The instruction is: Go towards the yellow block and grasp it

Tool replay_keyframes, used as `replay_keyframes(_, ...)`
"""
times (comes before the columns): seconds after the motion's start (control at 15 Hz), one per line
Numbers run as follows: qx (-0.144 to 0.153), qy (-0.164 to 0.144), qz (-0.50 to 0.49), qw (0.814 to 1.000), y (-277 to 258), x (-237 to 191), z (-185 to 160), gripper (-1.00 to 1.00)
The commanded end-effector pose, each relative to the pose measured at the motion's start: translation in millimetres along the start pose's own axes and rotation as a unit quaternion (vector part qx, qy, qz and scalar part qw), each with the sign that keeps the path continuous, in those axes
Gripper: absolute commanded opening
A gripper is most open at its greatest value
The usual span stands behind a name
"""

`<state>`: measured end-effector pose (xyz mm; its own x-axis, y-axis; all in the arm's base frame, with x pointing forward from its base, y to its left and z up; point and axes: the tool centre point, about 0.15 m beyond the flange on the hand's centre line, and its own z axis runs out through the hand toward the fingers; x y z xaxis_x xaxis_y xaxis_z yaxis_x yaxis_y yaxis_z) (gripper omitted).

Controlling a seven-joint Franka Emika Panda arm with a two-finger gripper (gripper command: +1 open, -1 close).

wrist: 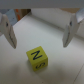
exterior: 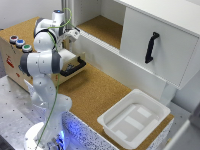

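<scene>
Worktop (exterior: 100, 95): cork-topped, carrying a white bin (exterior: 134, 119) at the exterior view's right and an open drawer (exterior: 72, 66) with a black handle beside the arm.
Cabinet (exterior: 155, 40): white, door with a black handle, above and behind the worktop.
Arm (exterior: 45, 60): white Panda, reaching up and over the open drawer; claw itself hard to make out in the exterior view.
Claw (wrist: 41, 30): spread wide, nothing held, both fingers (wrist: 8, 31) clear of the block.
Yellow block (wrist: 36, 58): cube marked with a dark "N", resting on a pale surface, apparently the drawer floor; hidden in the exterior view.
Key relation: block just beyond the fingertips, roughly centred between them, slightly turned against the closing line.
Next move, judged: straight advance until fingers flank opposite faces, then closing.
</scene>
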<state>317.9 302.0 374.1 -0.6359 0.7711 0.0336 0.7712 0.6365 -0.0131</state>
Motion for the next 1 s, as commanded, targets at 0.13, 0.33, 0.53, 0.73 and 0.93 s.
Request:
replay_keyframes(0.13, -0.088, -0.025, -0.092, 0.991, -24, -17, 37, 1.00)
replay_keyframes(0.33, -0.122, -0.041, -0.101, 0.986, -25, -22, 39, 1.00)
replay_keyframes(0.53, -0.141, -0.050, -0.086, 0.985, -29, -26, 42, 1.00)
replay_keyframes(0.73, -0.141, -0.045, -0.084, 0.985, -27, -16, 45, 1.00)
replay_keyframes(0.93, -0.144, -0.035, -0.082, 0.986, -22, -2, 42, 1.00)
